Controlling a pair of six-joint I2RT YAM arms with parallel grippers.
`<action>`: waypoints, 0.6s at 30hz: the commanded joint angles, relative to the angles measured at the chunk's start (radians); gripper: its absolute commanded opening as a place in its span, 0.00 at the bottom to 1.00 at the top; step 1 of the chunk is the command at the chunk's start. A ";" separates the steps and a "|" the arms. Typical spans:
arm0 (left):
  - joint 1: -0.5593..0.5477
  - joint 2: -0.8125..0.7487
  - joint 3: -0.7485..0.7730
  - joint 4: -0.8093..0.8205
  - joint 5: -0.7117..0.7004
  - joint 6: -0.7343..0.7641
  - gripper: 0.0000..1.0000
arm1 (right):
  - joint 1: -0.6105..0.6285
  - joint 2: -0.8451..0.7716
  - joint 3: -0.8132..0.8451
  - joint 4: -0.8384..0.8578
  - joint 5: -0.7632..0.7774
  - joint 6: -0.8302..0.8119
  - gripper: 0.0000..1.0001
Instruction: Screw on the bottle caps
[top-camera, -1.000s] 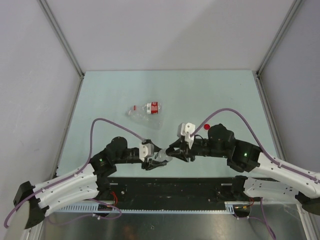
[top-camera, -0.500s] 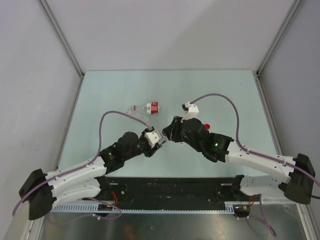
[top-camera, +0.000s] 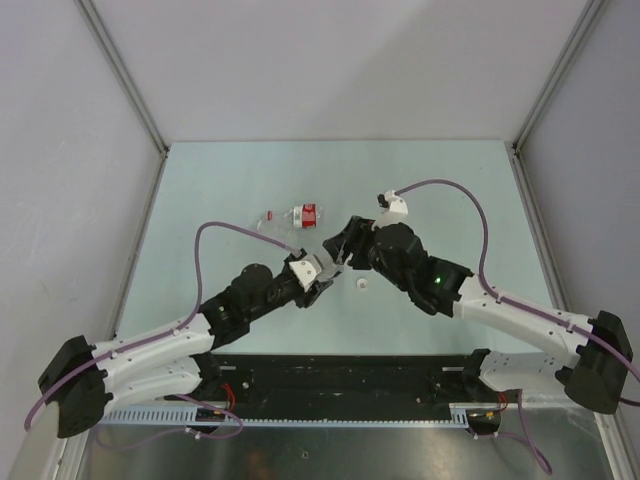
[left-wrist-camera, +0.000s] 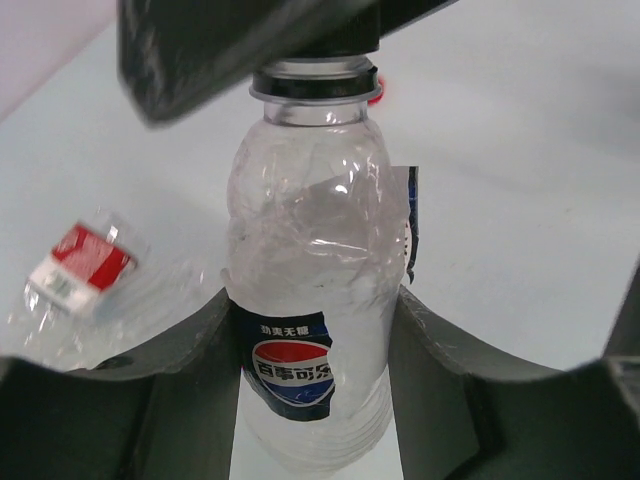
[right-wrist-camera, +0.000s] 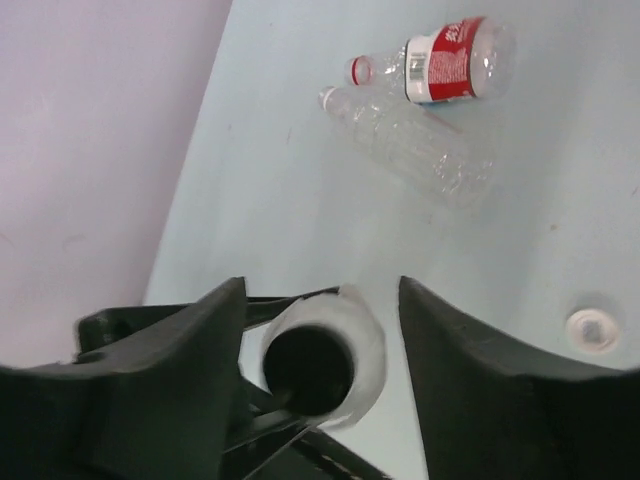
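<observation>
The left gripper (left-wrist-camera: 312, 310) pinches a Pepsi bottle (left-wrist-camera: 310, 220) round its belly, the bottle's mouth covered by a black cap. The right gripper (right-wrist-camera: 320, 290) sits at that mouth, jaws spread either side and not touching it. A white cap (right-wrist-camera: 592, 330) lies on the table (top-camera: 450, 190) nearby. Farther back lie a red-labelled bottle (right-wrist-camera: 455, 60) and a clear bottle (right-wrist-camera: 410, 135), touching.

Between the left fingers (left-wrist-camera: 180, 380), no room: gap filled by the clamped bottle (left-wrist-camera: 315, 290). Just above its neck, blocked by the right fingers (right-wrist-camera: 170, 380), set either side of the black cap on the mouth with only thin slits to spare. Ahead of the right fingers, bare worktop (right-wrist-camera: 300, 200) as far as a labelled bottle (right-wrist-camera: 455, 60) and a clear bottle (right-wrist-camera: 410, 140) lying side by side; to their right, a white cap (right-wrist-camera: 592, 330) flat on the worktop.
</observation>
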 joint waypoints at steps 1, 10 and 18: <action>-0.021 -0.029 0.002 0.170 0.130 -0.022 0.00 | -0.035 -0.075 -0.002 0.080 -0.158 -0.234 0.77; -0.020 -0.034 -0.027 0.170 0.206 -0.044 0.00 | -0.090 -0.284 -0.002 0.017 -0.413 -0.547 0.99; 0.047 -0.089 -0.055 0.144 0.559 0.001 0.00 | -0.085 -0.415 -0.005 -0.252 -0.775 -1.033 0.99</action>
